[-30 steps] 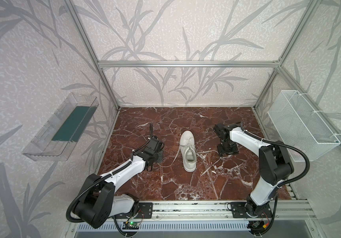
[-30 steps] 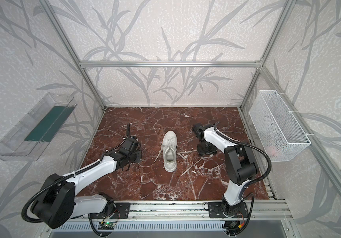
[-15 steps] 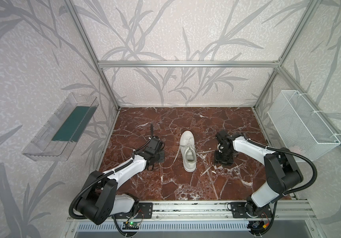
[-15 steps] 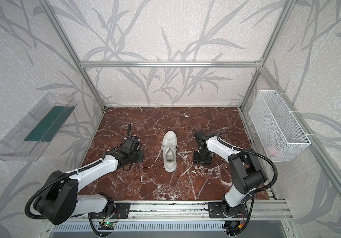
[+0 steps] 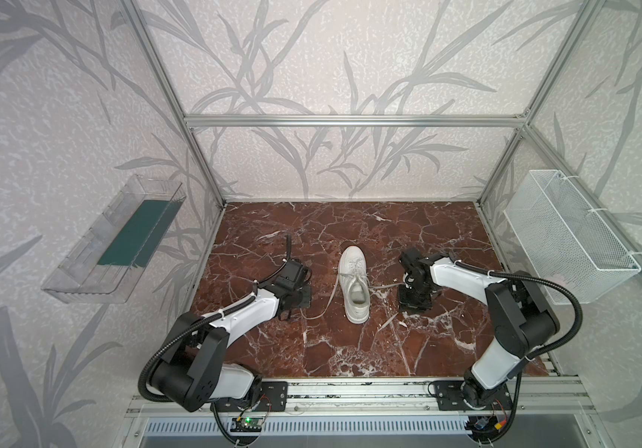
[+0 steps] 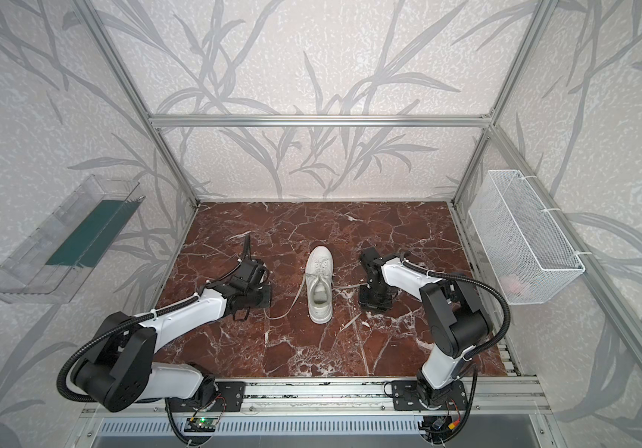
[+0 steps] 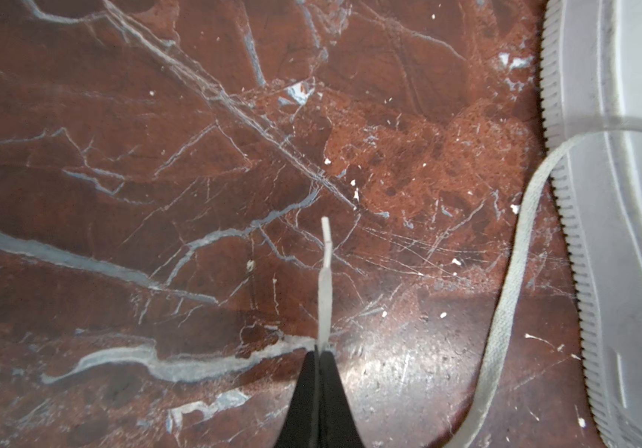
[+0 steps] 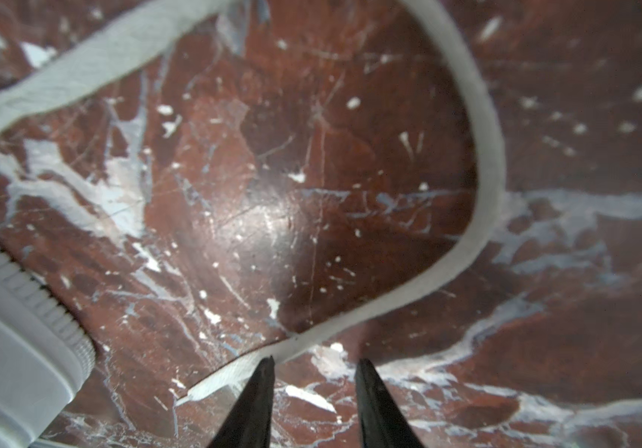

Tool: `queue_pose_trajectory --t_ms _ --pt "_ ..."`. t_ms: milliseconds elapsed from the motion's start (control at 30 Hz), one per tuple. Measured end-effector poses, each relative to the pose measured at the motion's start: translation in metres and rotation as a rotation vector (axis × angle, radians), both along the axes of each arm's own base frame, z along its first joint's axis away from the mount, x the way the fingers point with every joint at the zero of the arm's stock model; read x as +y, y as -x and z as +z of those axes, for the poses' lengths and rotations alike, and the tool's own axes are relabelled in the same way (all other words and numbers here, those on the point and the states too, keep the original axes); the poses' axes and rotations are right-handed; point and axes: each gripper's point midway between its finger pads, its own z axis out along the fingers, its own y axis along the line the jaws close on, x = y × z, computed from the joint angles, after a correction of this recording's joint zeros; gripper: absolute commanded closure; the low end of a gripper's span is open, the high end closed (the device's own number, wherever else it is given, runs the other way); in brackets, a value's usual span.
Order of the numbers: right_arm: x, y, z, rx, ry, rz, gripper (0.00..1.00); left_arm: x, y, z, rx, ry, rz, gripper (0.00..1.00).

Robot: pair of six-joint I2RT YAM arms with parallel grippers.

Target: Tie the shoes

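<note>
**Right gripper** point(image 8: 315, 364): released. Its jaws stand apart with bare surface point(image 5: 350, 349) showing between them, and the gap has narrowed over the last second. The right lace point(image 8: 484, 201) crosses just ahead of the fingertips, and its free end runs under one fingertip point(image 8: 264, 378). No grasp is made yet. Over the same second the right arm has drawn back toward its base and lowered onto this lace end, near the shoe point(image 5: 354, 287).

**Left gripper** point(image 7: 321, 351): clenched on the end of the left lace point(image 7: 325, 279), unchanged. The stiff tip projects beyond the closed jaws. The rest of the lace lies slack in a curve back to the shoe.

**Shoe:** upright on its sole at the middle of the surface in both top views, toe toward the back wall, between the two arms. The laces are untied, one trailing to each side.

**Consequence:** one end is secured. The step in hand appears to be closing on the right lace. The lace sits off-centre, near one finger, so the closing jaws may push it aside or pinch only its edge. Once both ends are held, crossing for the first knot can begin.
</note>
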Motion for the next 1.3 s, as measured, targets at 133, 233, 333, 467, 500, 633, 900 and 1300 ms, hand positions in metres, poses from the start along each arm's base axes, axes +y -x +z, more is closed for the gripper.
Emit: queue_pose_trajectory --t_ms 133,233,333,467,500,633,900,1300 --pt "0.0 -0.003 0.0 -0.003 0.008 0.005 0.71 0.0 0.001 -0.003 0.009 -0.004 0.0 0.96" --pt "-0.002 -0.004 -0.001 -0.006 0.02 0.008 0.75 0.0 0.001 -0.003 0.008 -0.004 0.0 0.95" --pt "-0.005 -0.003 -0.002 -0.005 0.038 0.012 0.81 0.0 0.001 -0.003 0.008 -0.004 0.0 0.92" --pt "-0.008 -0.004 -0.002 -0.009 0.057 0.015 0.9 0.0 0.001 -0.003 0.01 0.001 0.001 0.88" --pt "-0.009 -0.004 -0.002 -0.01 0.059 0.017 0.91 -0.001 0.001 -0.003 0.01 0.003 0.002 0.88" --pt "-0.009 -0.005 -0.001 -0.018 0.057 0.03 0.97 -0.002 0.001 -0.003 0.012 0.012 0.002 0.86" --pt "-0.011 -0.011 0.012 -0.065 0.037 0.027 0.83 -0.001 0.003 0.005 -0.021 0.038 0.018 0.72" --pt "-0.009 -0.013 0.004 -0.053 0.028 0.035 0.75 0.005 0.004 0.015 -0.078 0.043 0.041 0.63"
